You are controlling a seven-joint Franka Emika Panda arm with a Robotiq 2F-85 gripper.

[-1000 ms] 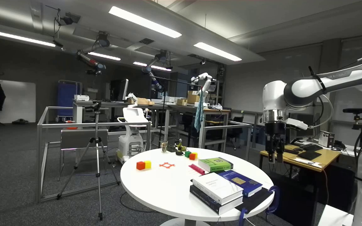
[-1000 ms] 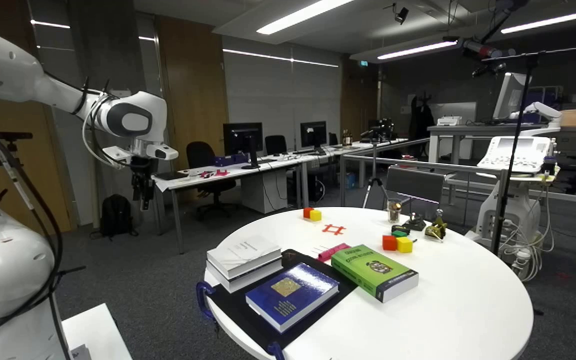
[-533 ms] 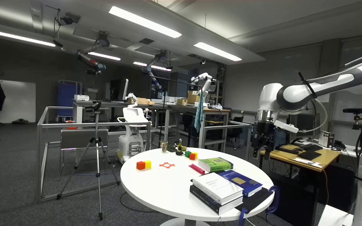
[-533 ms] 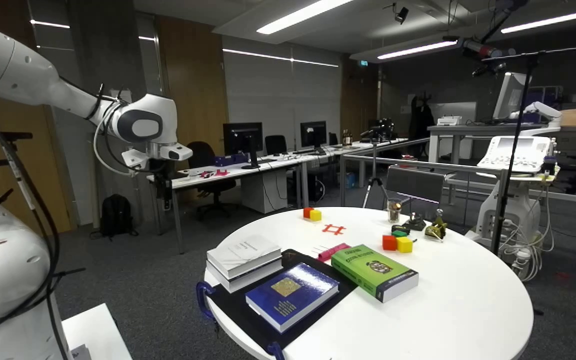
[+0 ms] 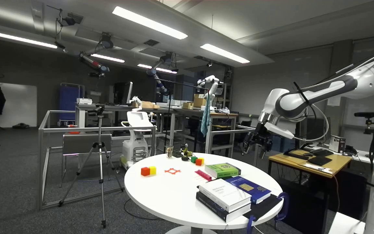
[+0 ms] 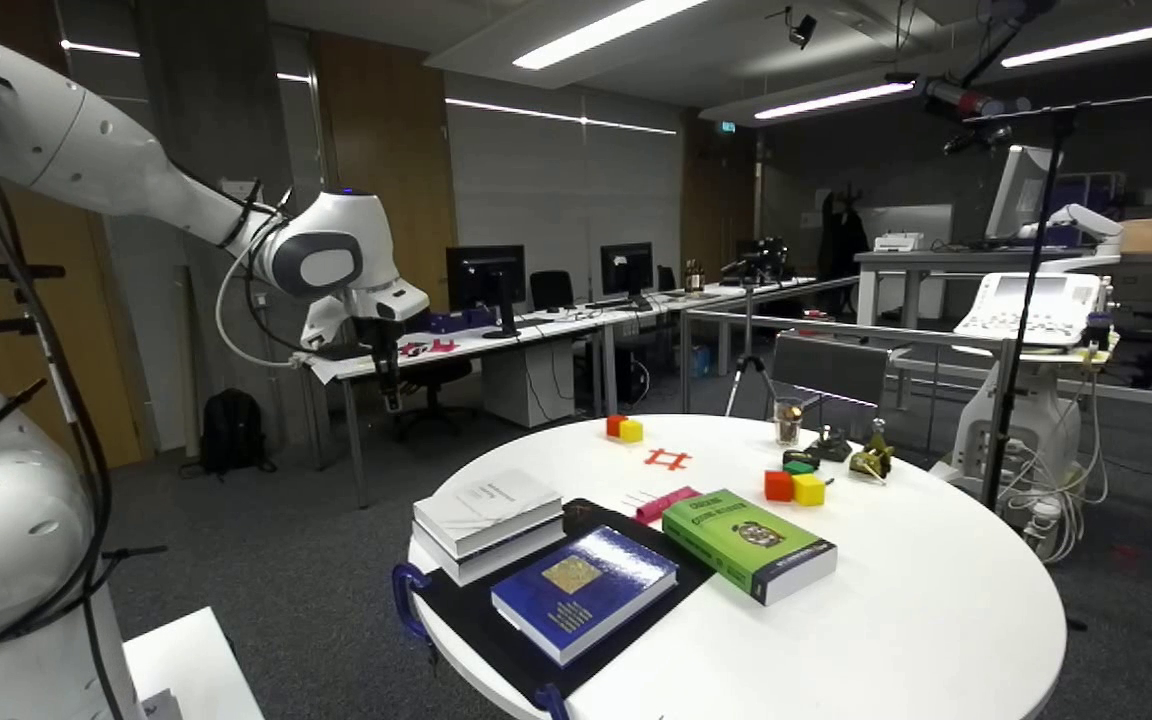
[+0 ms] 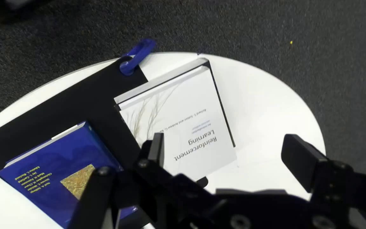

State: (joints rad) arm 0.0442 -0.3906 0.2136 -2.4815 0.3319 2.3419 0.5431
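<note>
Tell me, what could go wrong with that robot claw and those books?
If lowered askew, the open gripper might knock the white book off the dark-spined book under it. It could also catch a blue clamp fixed at the edge of the table. Farther off, a stray swing might tip the clear cup standing there.

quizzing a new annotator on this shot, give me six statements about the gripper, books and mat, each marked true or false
1. The gripper has its jaws spread wide. True.
2. The white book lies on the dark book. True.
3. The gripper holds the white book. False: it holds nothing.
4. The blue book rests on the black mat. True.
5. The blue book lies open. False: it is closed.
6. The black mat lies on the floor. False: it lies on the round white table.
</note>
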